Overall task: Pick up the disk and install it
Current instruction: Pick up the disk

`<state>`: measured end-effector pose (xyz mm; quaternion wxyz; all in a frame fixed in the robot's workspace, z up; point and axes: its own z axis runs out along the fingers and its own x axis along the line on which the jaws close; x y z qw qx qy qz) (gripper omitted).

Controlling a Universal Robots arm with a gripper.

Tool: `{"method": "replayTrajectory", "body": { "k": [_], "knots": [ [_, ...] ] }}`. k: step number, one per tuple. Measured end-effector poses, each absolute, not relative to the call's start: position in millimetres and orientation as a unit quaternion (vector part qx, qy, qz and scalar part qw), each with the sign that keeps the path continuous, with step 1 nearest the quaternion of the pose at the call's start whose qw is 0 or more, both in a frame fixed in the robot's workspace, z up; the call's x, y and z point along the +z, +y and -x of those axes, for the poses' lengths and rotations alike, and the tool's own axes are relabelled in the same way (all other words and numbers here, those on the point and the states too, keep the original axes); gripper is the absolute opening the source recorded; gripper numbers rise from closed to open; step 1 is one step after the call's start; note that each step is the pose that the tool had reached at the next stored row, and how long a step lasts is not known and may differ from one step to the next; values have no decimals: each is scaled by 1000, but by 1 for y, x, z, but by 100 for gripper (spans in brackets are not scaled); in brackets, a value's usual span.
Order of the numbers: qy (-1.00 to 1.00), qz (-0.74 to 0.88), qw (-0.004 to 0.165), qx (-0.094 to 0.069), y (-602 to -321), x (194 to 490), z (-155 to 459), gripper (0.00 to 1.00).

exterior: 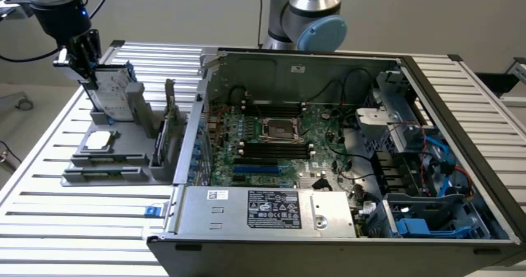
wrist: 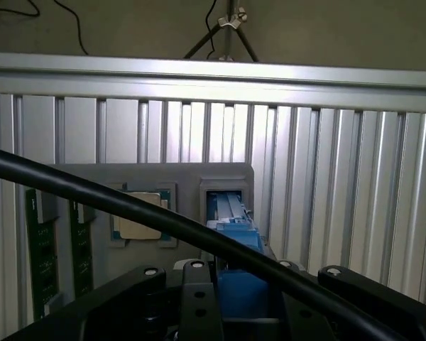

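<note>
In the exterior view, I hang over the far left corner of the slatted bench [exterior: 49, 228], with my jaws [exterior: 89, 74] at the top edge of the disk [exterior: 117, 92]. The disk stands on end, long axis straight up and down, and its broad silver face is turned toward the exterior camera. Its lower end sits at the far end of the grey holder [exterior: 107, 160]. Nearer on that holder, the small square chip [exterior: 97, 140] lies flat. The open computer case [exterior: 304, 54] is just beside the holder on the exterior view's right, with its boards and cables exposed.

In the wrist view, I look down the length of the disk [wrist: 234, 229]. Its blue carrier runs from between my jaws [wrist: 240, 298] toward the holder's slot, so the long axis points away from me into the grey holder [wrist: 184, 177]. My jaws are clamped on the carrier's near end, one on each side. A black cable [wrist: 92, 188] crosses in front. The chip [wrist: 140, 217] sits in the pocket beside the disk's slot, and green boards [wrist: 42, 241] stand farther along. The bench [wrist: 326, 177] slats lie beyond.
</note>
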<state>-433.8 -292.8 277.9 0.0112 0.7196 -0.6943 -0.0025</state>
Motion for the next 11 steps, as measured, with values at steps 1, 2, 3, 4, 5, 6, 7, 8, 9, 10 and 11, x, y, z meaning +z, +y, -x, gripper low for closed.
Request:
{"method": "replayTrajectory", "body": {
  "k": [1,2,3,4,5,6,7,8,9,10,11],
  "knots": [
    [-694,-720,11,-2,-293,278,434,33],
    [-694,-720,11,-2,-293,278,434,33],
    [-694,-720,11,-2,-293,278,434,33],
    [-694,-720,11,-2,-293,278,434,33],
    [-694,-720,11,-2,-293,278,434,33],
    [-694,-720,11,-2,-293,278,434,33],
    [-694,-720,11,-2,-293,278,434,33],
    [-694,-720,11,-2,-293,278,434,33],
    [-694,-720,11,-2,-293,278,434,33],
    [-694,-720,11,-2,-293,278,434,33],
    [-694,-720,11,-2,-293,279,434,33]
  ]
}}
